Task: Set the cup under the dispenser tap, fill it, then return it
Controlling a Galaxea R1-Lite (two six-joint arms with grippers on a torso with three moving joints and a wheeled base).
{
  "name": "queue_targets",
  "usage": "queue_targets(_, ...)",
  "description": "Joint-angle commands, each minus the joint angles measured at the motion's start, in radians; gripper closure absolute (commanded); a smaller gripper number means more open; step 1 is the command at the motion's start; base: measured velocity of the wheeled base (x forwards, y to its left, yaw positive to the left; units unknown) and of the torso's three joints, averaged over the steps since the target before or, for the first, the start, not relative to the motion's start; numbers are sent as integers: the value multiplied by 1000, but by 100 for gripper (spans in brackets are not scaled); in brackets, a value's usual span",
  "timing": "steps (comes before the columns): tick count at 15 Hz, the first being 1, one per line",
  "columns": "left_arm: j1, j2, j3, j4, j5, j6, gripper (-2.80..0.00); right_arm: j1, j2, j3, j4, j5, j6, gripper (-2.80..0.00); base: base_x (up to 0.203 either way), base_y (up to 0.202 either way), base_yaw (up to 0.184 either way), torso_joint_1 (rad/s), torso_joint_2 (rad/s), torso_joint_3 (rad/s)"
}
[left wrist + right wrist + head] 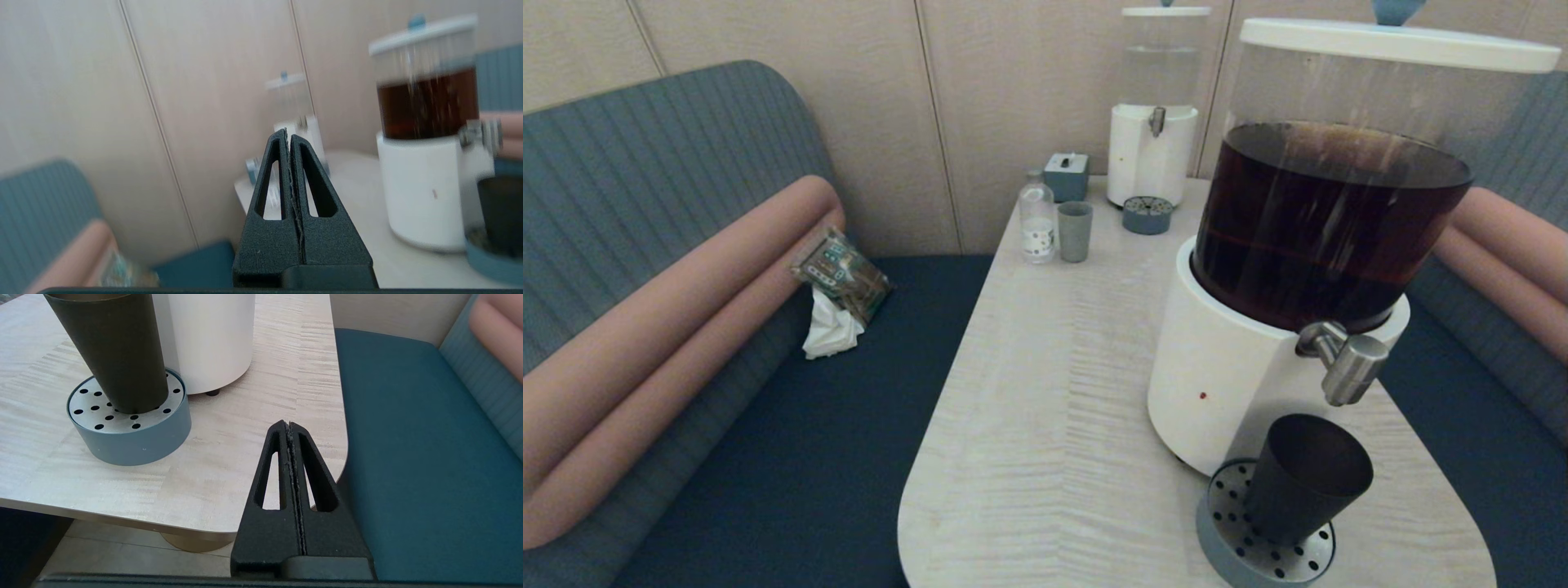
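Observation:
The black cup (1303, 478) stands upright on the round grey-blue drip tray (1225, 549), right below the brushed-steel dispenser tap (1349, 363) of the big white-based dispenser (1233, 376) with dark brown liquid. The right wrist view shows the cup (118, 351) on the perforated tray (135, 439). My right gripper (289, 425) is shut and empty, near the table's front right corner, apart from the cup. My left gripper (287, 133) is shut and empty, held off the table's left side. Neither gripper shows in the head view.
At the table's far end stand a smaller dispenser (1153, 155) with clear liquid, its drip tray (1147, 215), a grey-blue cup (1075, 231), a small bottle (1037, 219) and a small box (1067, 175). Dark blue bench seats (849, 408) flank the table, with a wrapper and tissue (837, 290) on the left one.

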Motion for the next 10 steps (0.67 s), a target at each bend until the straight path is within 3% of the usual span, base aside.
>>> queue_targets(1,1,-83,43,30,-2,0,0,0,1,9,0,1,-1,0,0,0,0,0,0,0)
queue_targets(7,1,-156,272,28,1,49,0,0,1,9,0,1,-1,0,0,0,0,0,0,0)
queue_targets(10,1,-157,272,153,15,54,0,0,1,9,0,1,-1,0,0,0,0,0,0,0)
